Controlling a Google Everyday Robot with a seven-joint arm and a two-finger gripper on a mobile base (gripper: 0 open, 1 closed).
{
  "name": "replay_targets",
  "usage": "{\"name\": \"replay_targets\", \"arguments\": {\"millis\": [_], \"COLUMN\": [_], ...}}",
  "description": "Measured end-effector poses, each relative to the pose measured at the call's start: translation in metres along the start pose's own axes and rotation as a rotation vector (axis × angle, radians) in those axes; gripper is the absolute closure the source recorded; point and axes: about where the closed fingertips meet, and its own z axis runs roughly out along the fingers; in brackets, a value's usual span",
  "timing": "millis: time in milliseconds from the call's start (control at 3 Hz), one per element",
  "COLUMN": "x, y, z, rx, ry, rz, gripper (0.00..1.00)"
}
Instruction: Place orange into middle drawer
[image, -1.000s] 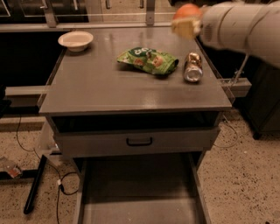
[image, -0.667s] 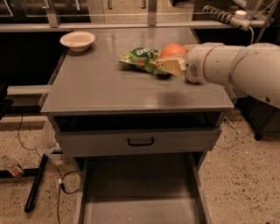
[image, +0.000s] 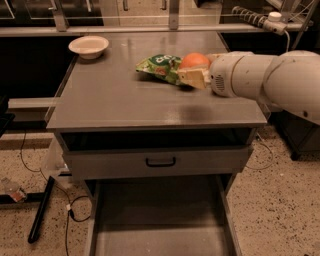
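My gripper is shut on the orange, a round bright orange fruit, and holds it above the right part of the cabinet top. The white arm reaches in from the right. The middle drawer is pulled out at the bottom of the view, wide and grey with a flat floor and low side walls. It lies below and in front of the gripper.
A green snack bag lies on the cabinet top just left of the orange. A white bowl stands at the back left. A closed drawer front with a black handle sits above the open drawer. Cables lie on the floor at left.
The arm has carried the orange down and to the left, from the far right rear of the top to over the snack bag's right edge. The metal can is now hidden.
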Motion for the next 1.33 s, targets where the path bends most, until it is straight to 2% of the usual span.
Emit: {"name": "replay_targets", "arguments": {"millis": [333,667,1000,1333], "x": [0.035,0.069,0.102,0.152], "y": [0.031,0.086,0.121,0.114], "z": [-0.005,-0.030,-0.069,-0.112], "rx": [-0.108,-0.249,-0.313,-0.220], "ry": [0.022,0.023,0.046,0.108], "rz": [0.045,0.062,0.037,0.063], "gripper": [1.00,1.00,1.00,1.00]}}
